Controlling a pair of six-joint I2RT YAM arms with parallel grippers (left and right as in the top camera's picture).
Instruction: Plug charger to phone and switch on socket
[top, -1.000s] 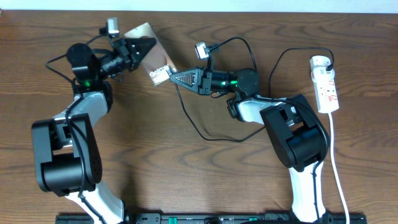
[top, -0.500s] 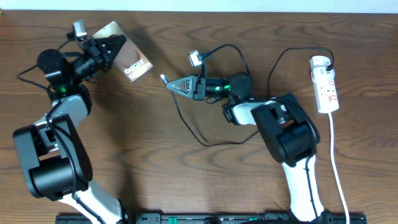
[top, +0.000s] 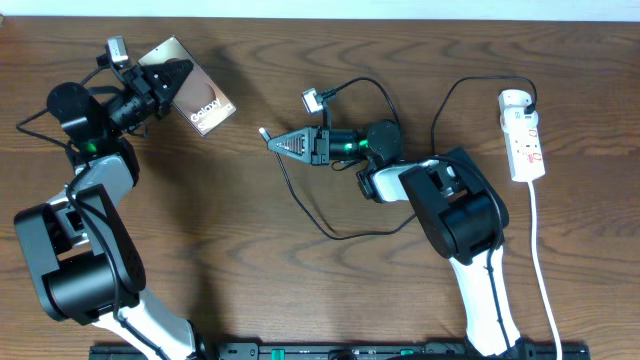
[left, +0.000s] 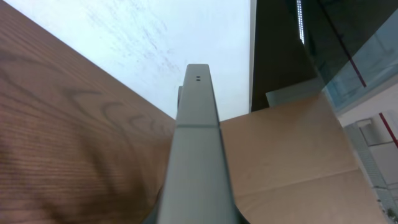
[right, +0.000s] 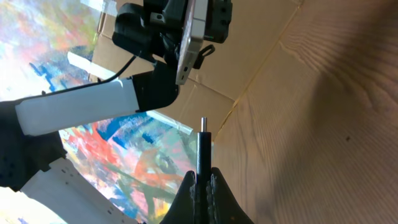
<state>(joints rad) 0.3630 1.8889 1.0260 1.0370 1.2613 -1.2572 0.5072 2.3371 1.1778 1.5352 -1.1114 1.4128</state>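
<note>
My left gripper (top: 172, 78) is shut on the phone (top: 195, 90), a light pinkish-bronze slab with white lettering, and holds it raised at the far left. In the left wrist view the phone's grey edge (left: 198, 143) runs up from the jaws. My right gripper (top: 284, 142) is shut on the charger's connector end; its small tip (top: 263, 132) points left toward the phone with a gap between them. The right wrist view shows the connector (right: 203, 149) clamped between the jaws (right: 202, 180). The thin black charger cable (top: 330, 222) loops across the table. The white socket (top: 524, 135) lies at the far right.
The charger's black plug (top: 527, 100) sits at the socket's upper end. The socket's white cord (top: 545, 280) runs down the right side to the front edge. The right arm's base (top: 470, 215) stands between the cable loop and the socket.
The left gripper has carried the phone left, away from the connector. The right gripper has drifted a little left and rotated, still holding the connector.
</note>
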